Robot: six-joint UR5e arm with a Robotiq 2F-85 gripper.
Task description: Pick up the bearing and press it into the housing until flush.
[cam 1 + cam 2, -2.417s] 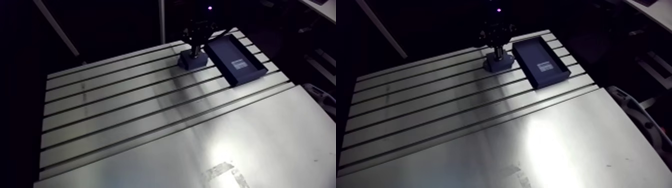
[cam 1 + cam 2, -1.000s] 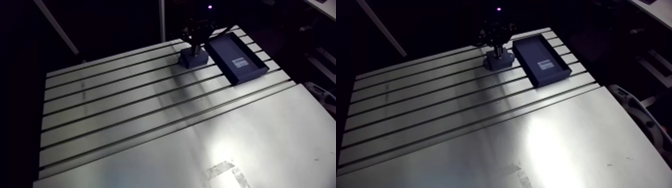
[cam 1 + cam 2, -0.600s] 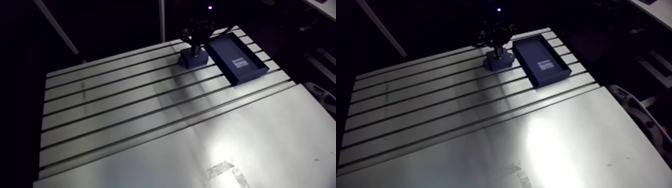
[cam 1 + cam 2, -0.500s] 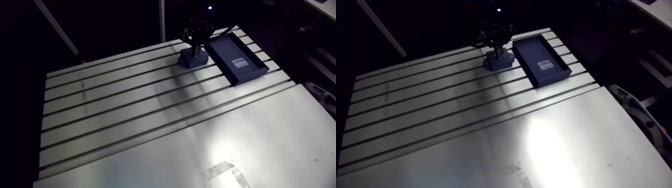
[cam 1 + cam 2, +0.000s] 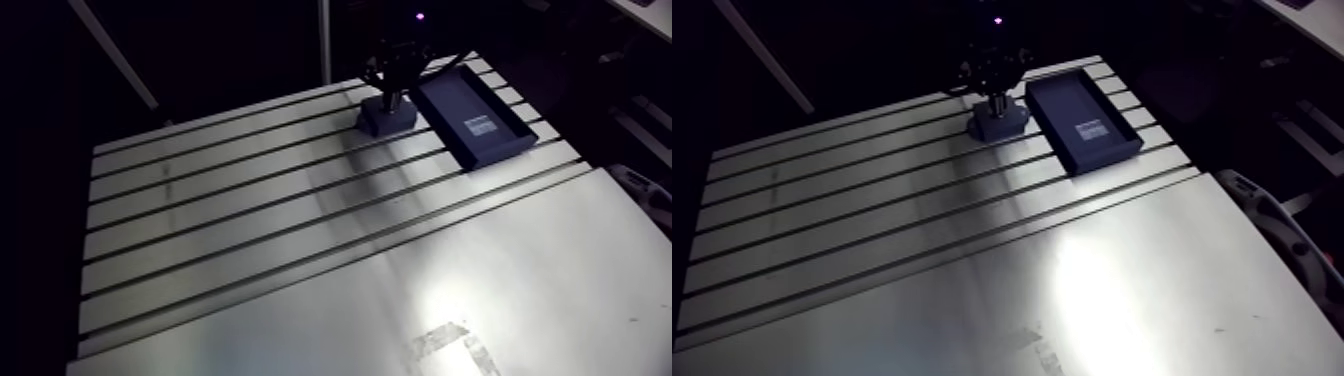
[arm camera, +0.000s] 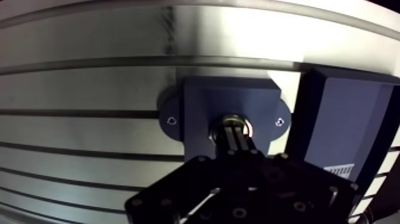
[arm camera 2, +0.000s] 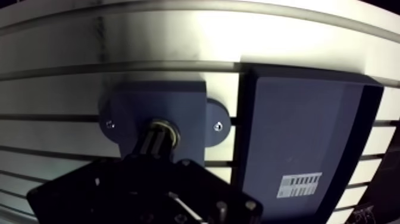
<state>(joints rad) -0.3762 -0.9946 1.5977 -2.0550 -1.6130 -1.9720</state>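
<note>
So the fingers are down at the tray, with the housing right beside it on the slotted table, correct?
Not quite: the fingers are down at the housing, over the bearing in its bore, not at the tray. The tray lies right beside the housing on the slotted table. The wrist view shows this.

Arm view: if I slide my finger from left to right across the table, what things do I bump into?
Bare slotted table → small blue block → long dark tray with a white label.
</note>
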